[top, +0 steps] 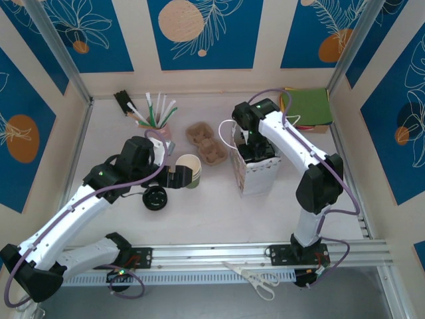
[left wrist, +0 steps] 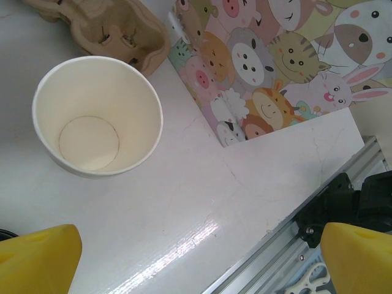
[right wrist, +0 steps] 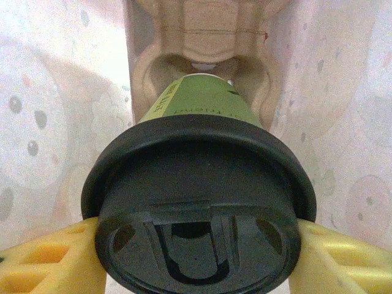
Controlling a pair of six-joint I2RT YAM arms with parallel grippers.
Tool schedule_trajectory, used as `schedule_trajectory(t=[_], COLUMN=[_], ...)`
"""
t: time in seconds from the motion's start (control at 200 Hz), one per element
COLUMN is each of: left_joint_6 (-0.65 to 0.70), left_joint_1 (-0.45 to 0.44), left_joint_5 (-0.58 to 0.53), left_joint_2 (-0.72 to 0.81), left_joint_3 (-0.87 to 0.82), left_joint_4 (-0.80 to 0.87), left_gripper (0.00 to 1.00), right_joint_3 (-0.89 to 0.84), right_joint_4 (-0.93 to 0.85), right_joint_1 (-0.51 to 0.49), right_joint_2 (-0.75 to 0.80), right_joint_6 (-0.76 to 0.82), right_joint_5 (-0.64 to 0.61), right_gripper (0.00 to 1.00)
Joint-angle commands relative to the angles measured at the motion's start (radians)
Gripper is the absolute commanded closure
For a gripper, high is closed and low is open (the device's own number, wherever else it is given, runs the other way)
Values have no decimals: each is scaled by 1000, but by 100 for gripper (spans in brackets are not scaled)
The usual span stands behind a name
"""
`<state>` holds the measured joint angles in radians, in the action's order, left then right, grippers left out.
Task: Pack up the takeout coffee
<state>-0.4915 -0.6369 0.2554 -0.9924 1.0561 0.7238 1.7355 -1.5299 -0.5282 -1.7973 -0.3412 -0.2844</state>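
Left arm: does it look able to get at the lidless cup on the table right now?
Likely yes. The left gripper is open and the lidless cup stands upright just ahead, with bare table between them and nothing in the way.

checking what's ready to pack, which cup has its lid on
The green cup clamped in the right end effector inside the bag: a black lid caps it. The other cup, on the table by the left end effector, is lidless.

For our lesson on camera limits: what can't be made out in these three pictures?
- Top view: inside of the bag, hidden by the right arm.
- Right wrist: the takeout coffee: base and most lettering hidden by its own lid.
- Left wrist: the scissors, cut off by the bottom edge.
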Motion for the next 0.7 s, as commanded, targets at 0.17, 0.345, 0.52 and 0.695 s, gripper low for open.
schedule_trajectory(t=[0.17,0.345,0.52,0.695], left_joint_6=[-23,-34,-49,-73], left_joint_1=[10,10,11,10], left_joint_5=[45,54,66,88], left_joint_2=[-6,-10,-6,-14], left_joint_3=[-11,-8,-21,-33], left_joint_4=[-33,-37,-53,-81], left_gripper=[0,0,0,0], right_joint_3=[-34,-48,-57,-67], right_joint_4=[-15,-4,2,8], right_joint_1=[-23,-11,-5,-1], right_joint_2=[72,86,91,95], right_joint_6=[-21,-27,-30,-30], right_joint_5=[17,34,41,43], right_gripper=[35,35,35,35])
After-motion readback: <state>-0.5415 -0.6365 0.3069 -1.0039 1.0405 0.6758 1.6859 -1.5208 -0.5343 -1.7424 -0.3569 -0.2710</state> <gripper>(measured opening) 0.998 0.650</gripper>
